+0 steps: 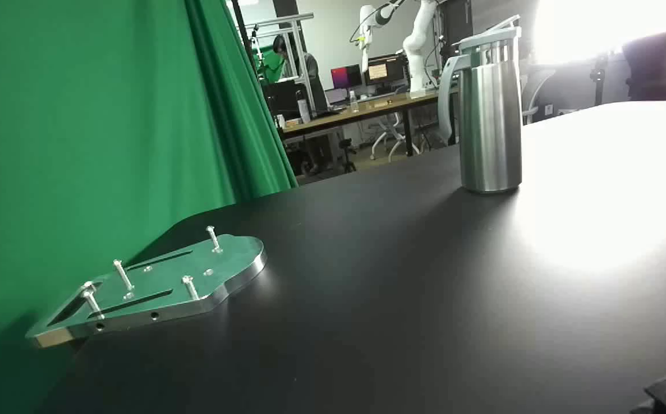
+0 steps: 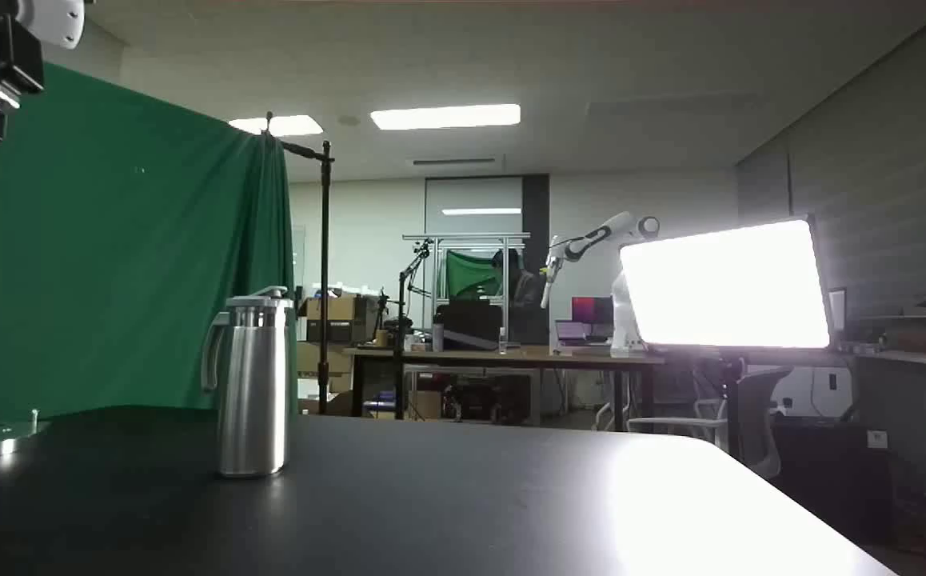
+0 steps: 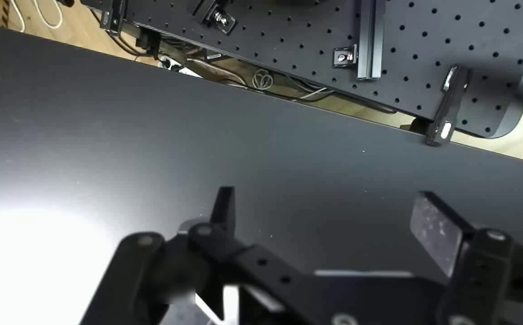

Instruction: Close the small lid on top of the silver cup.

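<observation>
With black two-fingered gripper [image 3: 327, 212] spread and empty over the black worktop [image 3: 288, 149], well apart from the tall brushed-steel cup [image 1: 491, 123] toward the far edge in both exterior views, apparently has all closing of its raised small grey lid [image 1: 504, 23] left.

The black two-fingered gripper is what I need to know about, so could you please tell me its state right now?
Black two-fingered gripper: open, its fingers wide apart in the wrist view, holding nothing.
</observation>
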Robot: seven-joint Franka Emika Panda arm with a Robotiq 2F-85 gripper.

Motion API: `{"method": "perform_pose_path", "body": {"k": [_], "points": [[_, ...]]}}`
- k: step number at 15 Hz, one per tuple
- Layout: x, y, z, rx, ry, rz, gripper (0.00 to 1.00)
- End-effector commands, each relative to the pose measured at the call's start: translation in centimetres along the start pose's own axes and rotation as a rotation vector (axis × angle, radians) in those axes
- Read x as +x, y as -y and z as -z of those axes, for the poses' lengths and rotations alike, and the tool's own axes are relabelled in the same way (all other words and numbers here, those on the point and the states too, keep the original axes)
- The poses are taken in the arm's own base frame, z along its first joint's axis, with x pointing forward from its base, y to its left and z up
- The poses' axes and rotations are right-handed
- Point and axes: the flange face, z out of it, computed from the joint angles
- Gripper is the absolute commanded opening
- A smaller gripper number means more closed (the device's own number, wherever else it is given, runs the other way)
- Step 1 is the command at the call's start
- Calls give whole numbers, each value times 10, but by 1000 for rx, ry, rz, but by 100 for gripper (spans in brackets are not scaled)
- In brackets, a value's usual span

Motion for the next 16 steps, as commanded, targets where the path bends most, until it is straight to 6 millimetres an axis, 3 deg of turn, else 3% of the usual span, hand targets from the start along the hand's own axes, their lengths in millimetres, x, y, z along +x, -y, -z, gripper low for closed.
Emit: {"method": "perform_pose_path", "body": {"k": [1,9,11,14,15,16], "points": [[0,0,1,0,1,0,100],[0,0,1,0,1,0,100],[11,-11,2,-14,-38,-56,100],[40,-45,7,-13,-137,-147,100],[51,-58,9,-9,-170,-176,75],[62,-72,11,4,-202,-206,73]]}}
